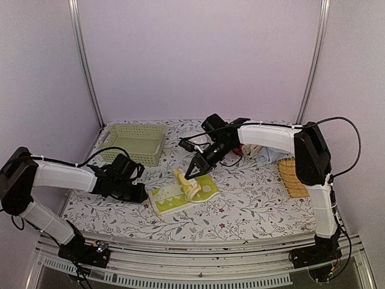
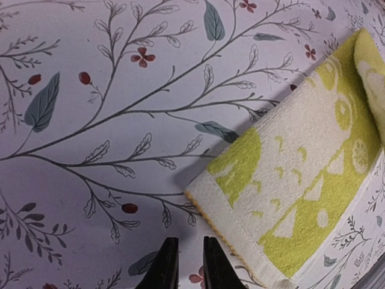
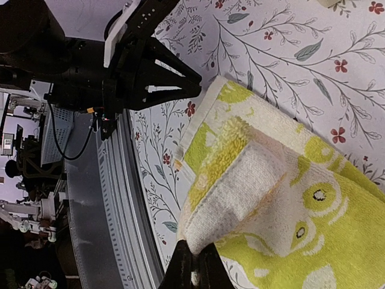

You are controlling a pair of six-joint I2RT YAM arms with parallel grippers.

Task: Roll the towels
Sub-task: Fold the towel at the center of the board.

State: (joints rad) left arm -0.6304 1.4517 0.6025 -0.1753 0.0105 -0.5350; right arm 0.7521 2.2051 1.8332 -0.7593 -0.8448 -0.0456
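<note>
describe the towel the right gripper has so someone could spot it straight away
On the floral table, look at the front middle. The yellow-green-and-cream towel lies there, one edge pinched up by the right gripper. Unlike the pale green basket behind it, it is soft cloth with lime prints.

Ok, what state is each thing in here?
Yellow-green-and-cream cloth towel: spread flat, one edge lifted and folded over.
Right claw: shut on the towel's lifted edge.
Left claw: slightly open, empty, beside the towel's corner.
Pale green plastic basket: upright, looks empty.
Yellow woven tray: lying flat.
</note>
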